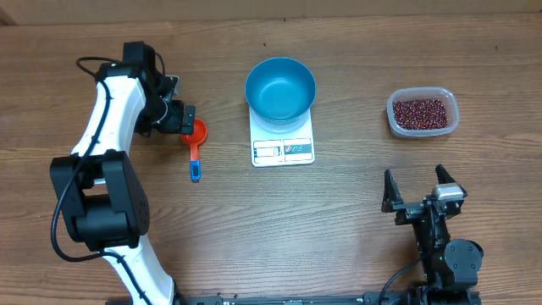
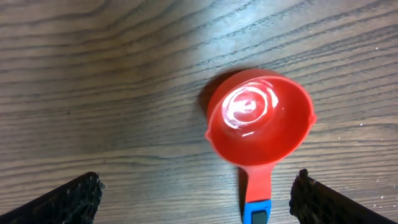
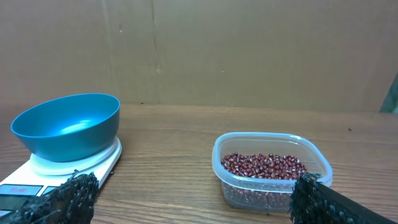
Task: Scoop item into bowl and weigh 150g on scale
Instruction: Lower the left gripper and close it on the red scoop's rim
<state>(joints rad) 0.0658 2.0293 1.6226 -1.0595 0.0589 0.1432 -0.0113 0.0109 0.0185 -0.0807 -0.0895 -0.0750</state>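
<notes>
A bright blue bowl [image 1: 280,87] [image 3: 68,124] stands empty on the white scale [image 1: 283,149] [image 3: 78,165] at the table's middle back. The dark red-brown beans [image 1: 421,111] [image 3: 261,164] fill a clear tub at the right. On the wood left of the scale lies a small red-orange scoop [image 1: 198,131] [image 2: 258,118], empty, its blue-tipped handle [image 2: 256,205] pointing toward the front. My left gripper [image 1: 188,121] [image 2: 196,200] hovers open over the scoop, the handle lying between its fingers, nearer the right one. Near the front right my right gripper [image 1: 417,181] [image 3: 194,200] is open, facing the tub, holding nothing.
The clear rectangular tub [image 1: 423,129] [image 3: 273,193] sits at the back right, apart from the scale. A brown cardboard wall [image 3: 199,50] closes off the far side of the table. Bare wood lies between the scale and the tub.
</notes>
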